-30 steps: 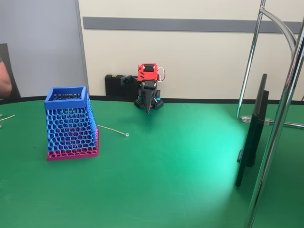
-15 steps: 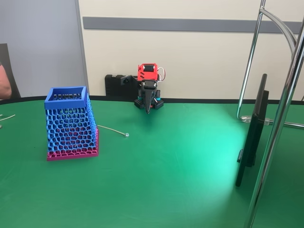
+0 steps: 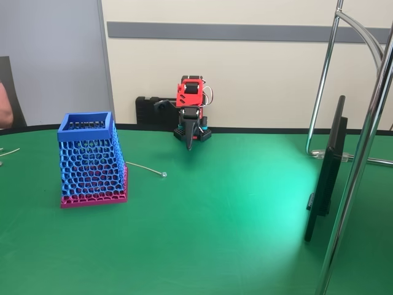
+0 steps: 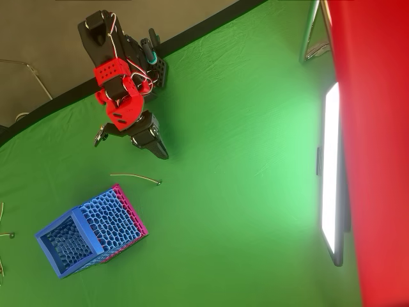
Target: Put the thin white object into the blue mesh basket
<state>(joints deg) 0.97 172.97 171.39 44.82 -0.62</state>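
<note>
The thin white object (image 3: 146, 168) lies flat on the green surface (image 3: 233, 209), its beaded end pointing away from the blue mesh basket (image 3: 92, 161) and its other end reaching close to the basket's pink base; in the overhead view the rod (image 4: 135, 177) sits just beyond the basket's (image 4: 89, 231) base side, between the basket and the arm. The basket stands upright on the surface with its open rim at the top. The red-and-black arm (image 3: 190, 101) is folded near the back edge of the surface, and its jaws (image 3: 189, 143) point down toward the cloth, pressed together to a narrow tip with nothing between them. In the overhead view the jaws (image 4: 160, 151) hang above bare green cloth, near the rod's beaded end but apart from it, with the rod lying toward the basket side of the tip. In the fixed view the rod lies to the left of and nearer the camera than the jaws. A dark monitor (image 3: 325, 172) stands on edge at the right, beside chrome stand tubing (image 3: 362, 153).
</note>
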